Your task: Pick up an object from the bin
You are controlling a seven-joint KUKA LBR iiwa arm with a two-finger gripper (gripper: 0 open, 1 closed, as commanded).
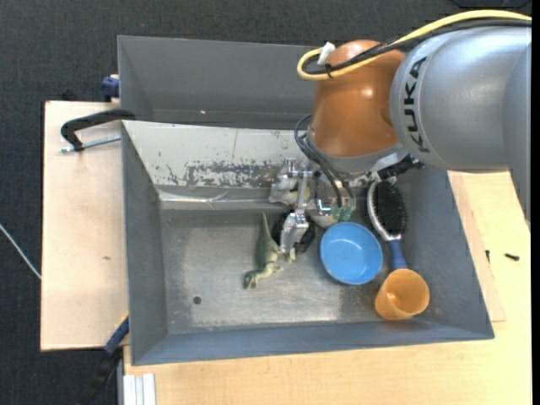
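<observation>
My gripper [294,224] hangs low in the middle of the bin, just right of a green toy lizard [267,258] that lies stretched on the bin floor. The gripper's lower end sits at the lizard's upper right side, touching or almost touching it. A blue bowl [350,255] stands upright immediately right of the gripper.
A black brush [387,208] lies by the right wall behind the bowl. An orange cup [402,294] lies tipped in the front right corner. A small green piece [344,214] peeks out between gripper and bowl. The arm's orange cover hangs over the back right.
</observation>
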